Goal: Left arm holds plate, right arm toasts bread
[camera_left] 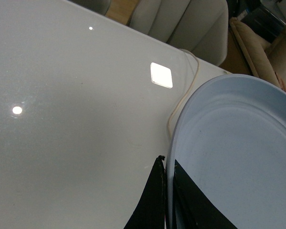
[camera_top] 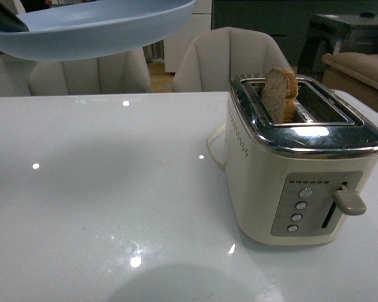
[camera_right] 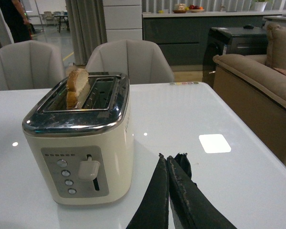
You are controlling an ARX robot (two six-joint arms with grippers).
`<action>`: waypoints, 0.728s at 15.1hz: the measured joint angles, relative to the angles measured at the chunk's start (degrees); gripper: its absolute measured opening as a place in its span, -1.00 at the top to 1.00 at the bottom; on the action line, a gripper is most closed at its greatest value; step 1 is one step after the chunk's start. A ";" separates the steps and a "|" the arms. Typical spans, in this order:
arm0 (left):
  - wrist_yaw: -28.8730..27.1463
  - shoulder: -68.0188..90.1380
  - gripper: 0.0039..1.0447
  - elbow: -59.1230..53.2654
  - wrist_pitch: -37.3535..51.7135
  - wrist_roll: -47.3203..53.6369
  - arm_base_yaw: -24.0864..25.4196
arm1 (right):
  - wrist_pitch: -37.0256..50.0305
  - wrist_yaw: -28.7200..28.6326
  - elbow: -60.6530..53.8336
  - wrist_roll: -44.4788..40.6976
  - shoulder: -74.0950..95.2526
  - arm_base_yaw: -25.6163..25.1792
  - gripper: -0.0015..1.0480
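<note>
While upright in toaster (camera_top: 302, 182), speckled bread (camera_top: 280, 93); left end effector (camera_left: 168, 167) gripping plate (camera_left: 238, 157), right end effector (camera_right: 170, 160) closed.

A glossy white table (camera_top: 113, 189) is marked by bright reflections of ceiling lights. Pale upholstered chairs (camera_top: 223, 56) are set along its far side. A tan sofa (camera_right: 257, 81) is placed to the right, and a dark counter (camera_right: 181, 33) and grey curtains (camera_right: 86, 24) are seen at the back.
</note>
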 joint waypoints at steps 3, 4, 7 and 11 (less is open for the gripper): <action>0.02 -0.02 0.95 0.00 -0.04 -0.02 0.00 | 0.55 -0.02 0.00 0.00 0.00 0.00 0.96; 0.02 -0.02 0.95 0.00 0.00 -0.02 0.00 | 0.55 -0.02 0.00 0.00 0.00 0.00 0.96; 0.02 -0.02 0.95 0.00 0.00 -0.02 0.00 | 0.55 -0.02 0.00 -0.11 0.00 0.00 0.44; 0.02 -0.02 0.95 0.00 0.00 -0.02 0.00 | 0.55 -0.02 0.00 -0.11 0.00 0.00 -0.50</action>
